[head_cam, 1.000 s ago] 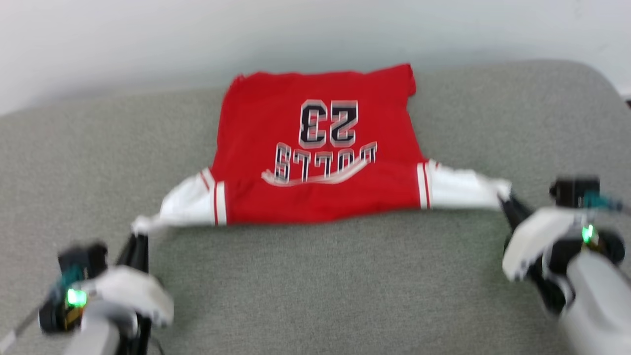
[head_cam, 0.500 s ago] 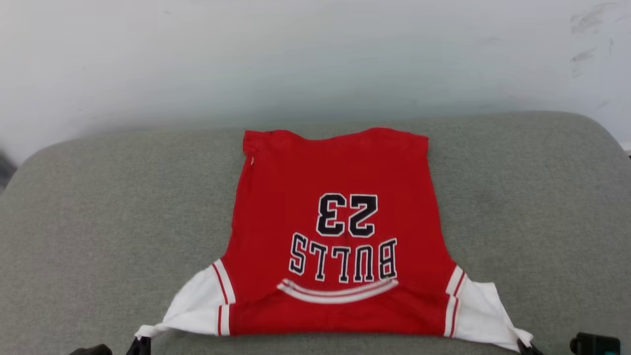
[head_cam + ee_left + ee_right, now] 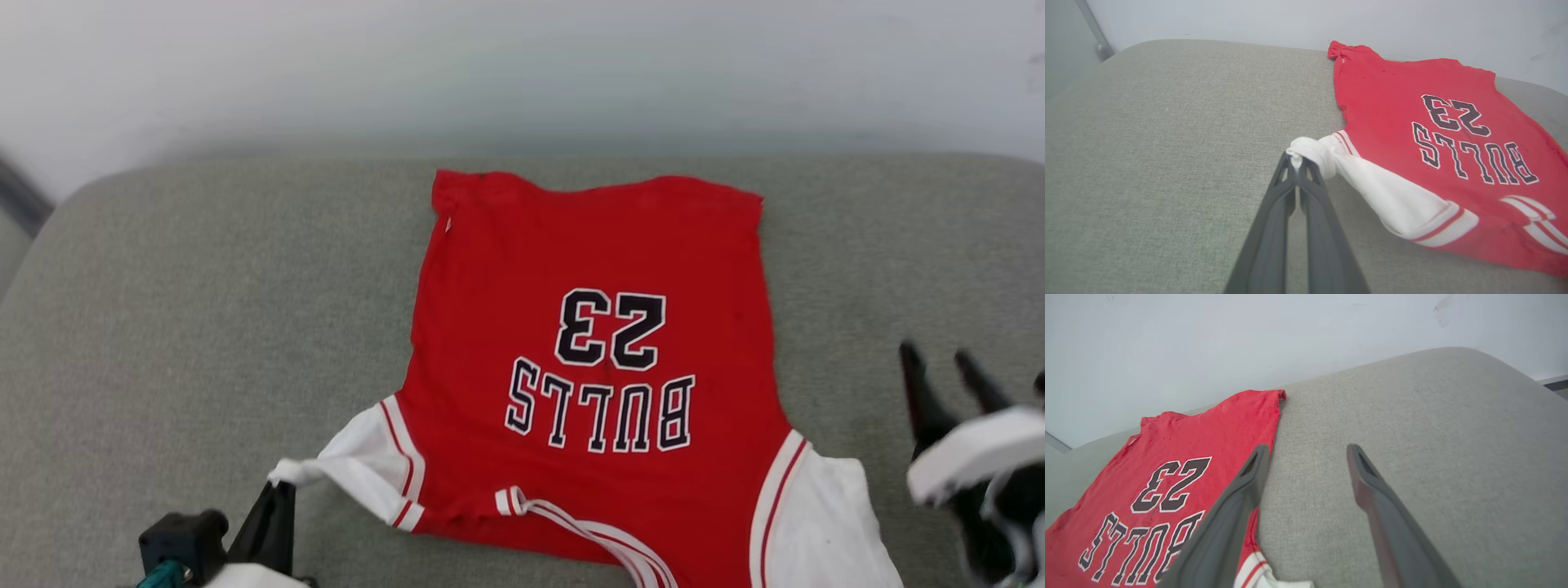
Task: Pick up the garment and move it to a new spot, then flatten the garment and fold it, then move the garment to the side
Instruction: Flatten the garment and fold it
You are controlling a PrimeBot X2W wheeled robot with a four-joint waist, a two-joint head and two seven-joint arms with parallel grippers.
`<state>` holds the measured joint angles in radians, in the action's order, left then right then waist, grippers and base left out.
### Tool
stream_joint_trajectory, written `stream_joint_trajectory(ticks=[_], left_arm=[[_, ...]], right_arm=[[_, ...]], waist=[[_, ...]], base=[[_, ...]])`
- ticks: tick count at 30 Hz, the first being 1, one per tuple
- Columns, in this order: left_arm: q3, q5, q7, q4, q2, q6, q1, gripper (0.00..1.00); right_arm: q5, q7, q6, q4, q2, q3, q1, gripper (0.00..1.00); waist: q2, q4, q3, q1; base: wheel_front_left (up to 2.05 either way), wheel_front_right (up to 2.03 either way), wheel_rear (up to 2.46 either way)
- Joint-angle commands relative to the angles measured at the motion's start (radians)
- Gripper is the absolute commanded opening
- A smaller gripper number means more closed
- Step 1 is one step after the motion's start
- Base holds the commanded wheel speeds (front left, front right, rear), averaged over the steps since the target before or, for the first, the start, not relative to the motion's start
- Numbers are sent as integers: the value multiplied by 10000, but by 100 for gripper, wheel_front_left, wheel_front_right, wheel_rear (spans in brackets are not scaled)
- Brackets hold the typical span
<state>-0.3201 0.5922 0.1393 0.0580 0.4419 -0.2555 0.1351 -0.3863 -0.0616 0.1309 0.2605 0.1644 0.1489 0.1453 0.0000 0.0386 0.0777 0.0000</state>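
A: Grippers, how do they stand?
B: Left gripper (image 3: 1296, 163) is pinched on the bunched tip of the white sleeve (image 3: 1380, 192). Right gripper (image 3: 1306, 451) is spread, holding nothing, over the grey cushion (image 3: 1412, 416).
A: And the jersey (image 3: 596, 245)?
B: It lies spread on that grey cushion, print upward, between both grippers.

Indoor room, home or lab unclear: grey upholstered cushion (image 3: 204, 327) against a bare white wall (image 3: 522, 65).
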Motion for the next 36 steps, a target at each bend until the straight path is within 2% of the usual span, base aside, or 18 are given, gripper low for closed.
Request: stream_joint_trajectory(ticks=[1,6,12,17,25,31,32,33,34,36], left_arm=[[-32,-83,6,143,-6,-28,-238,0],[-368,-413,121,614,-211,105,-1018,0],[-841,-732,488,712,-673,475,-2099,0],[-1144,-901,756,686,-1015,780,-2746,0],[-1447,-950,1031,488,-1549,1192,-3454,0],[-1468,-958,1172,28,-1801,1448,-3689,0],[-1467,-951,1187,-40,-1831,1489,-3698,0],[-1415,-921,1205,-81,-1871,1482,-3697,0],[-1383,-904,1202,-131,-1886,1498,-3689,0],[-1340,-888,1223,-208,-1917,1572,-3670,0]], right_arm=[[-37,-120,-3,85,192,71,533,100],[-473,-1473,-3,1321,1060,40,3047,100],[-539,-4025,-3,3012,2343,-360,5895,100],[-252,-5895,-3,3901,2969,-724,7702,100],[628,-6967,-1,4560,3100,-514,9135,100],[1097,-8037,-1,5637,2578,-159,8500,100],[1144,-8235,-1,5800,2540,-86,8348,73],[1212,-8401,-1,5870,2502,-41,8257,39],[1263,-8425,-1,5857,2471,28,8209,0],[1339,-8469,-1,5844,2440,192,8201,0]], waist=[[0,351,537,0],[0,1081,1645,0],[0,2097,2863,0],[0,2769,3706,0],[0,3486,4808,0],[0,3611,5002,0],[0,3626,4943,0],[0,3629,4897,0],[0,3625,4848,0],[0,3614,4730,0]], base=[[0,0,0],[0,0,0],[0,0,0],[0,0,0],[0,0,0],[0,0,0],[0,0,0],[0,0,0],[0,0,0],[0,0,0]])
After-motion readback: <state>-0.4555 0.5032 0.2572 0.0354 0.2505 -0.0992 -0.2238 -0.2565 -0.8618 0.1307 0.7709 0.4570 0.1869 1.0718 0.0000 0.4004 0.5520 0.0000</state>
